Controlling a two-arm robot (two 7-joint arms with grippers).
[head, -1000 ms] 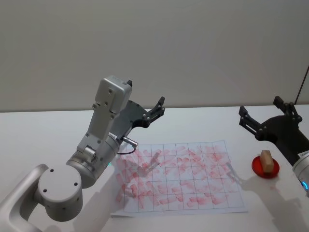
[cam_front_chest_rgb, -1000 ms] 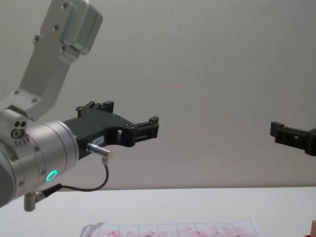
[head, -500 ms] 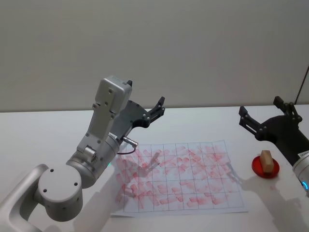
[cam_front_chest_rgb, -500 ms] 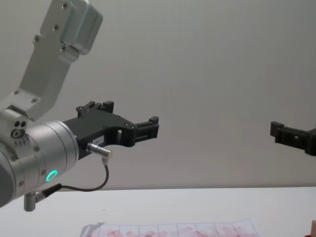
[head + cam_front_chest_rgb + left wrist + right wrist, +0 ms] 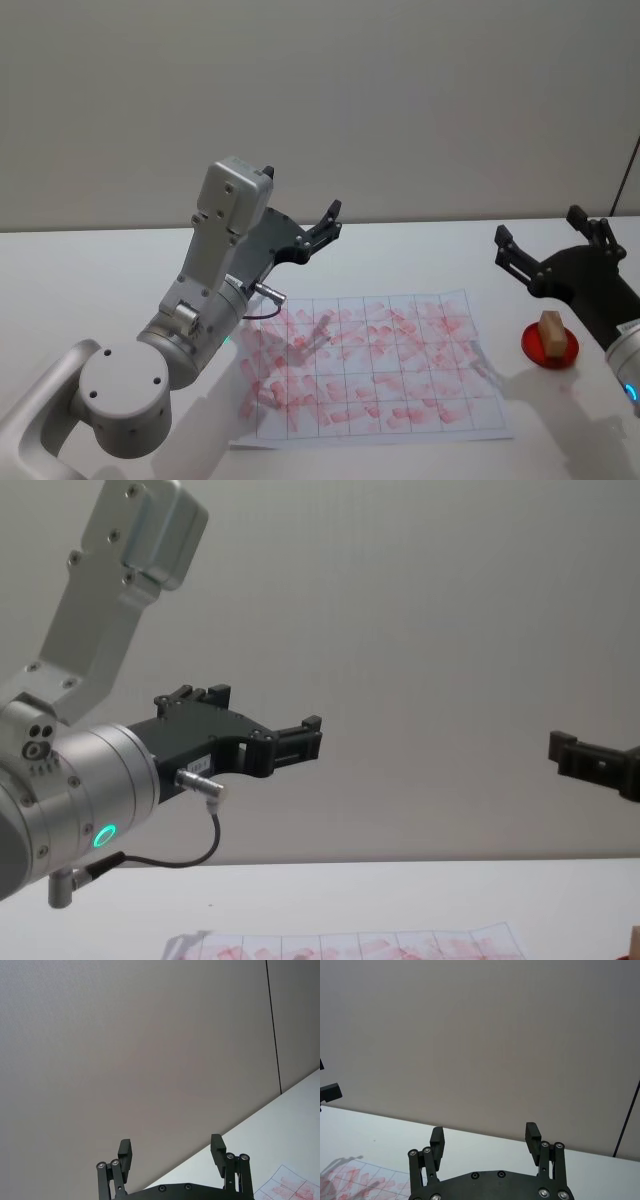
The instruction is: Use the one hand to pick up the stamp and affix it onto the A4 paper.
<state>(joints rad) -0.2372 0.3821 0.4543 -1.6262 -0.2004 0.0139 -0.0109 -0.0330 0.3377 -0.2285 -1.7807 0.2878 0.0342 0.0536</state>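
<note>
The stamp (image 5: 550, 333), a small tan wooden block, stands upright in a red dish (image 5: 551, 351) at the table's right. The A4 paper (image 5: 372, 366) lies flat at the centre, its grid cells smeared with red-pink marks; its far edge (image 5: 350, 947) also appears in the chest view. My right gripper (image 5: 539, 227) hovers open and empty above the table, just behind and above the stamp; its fingers stand wide apart in the right wrist view (image 5: 485, 1131). My left gripper (image 5: 330, 220) is raised over the paper's far left corner, open and empty (image 5: 170, 1144).
The white table (image 5: 100, 280) runs back to a plain grey wall. The left arm's silver links (image 5: 215, 260) rise over the paper's left side. A thin black cable (image 5: 627, 180) hangs at the far right.
My right gripper has barely moved, still open. The left arm, the stamp and the paper are unchanged.
</note>
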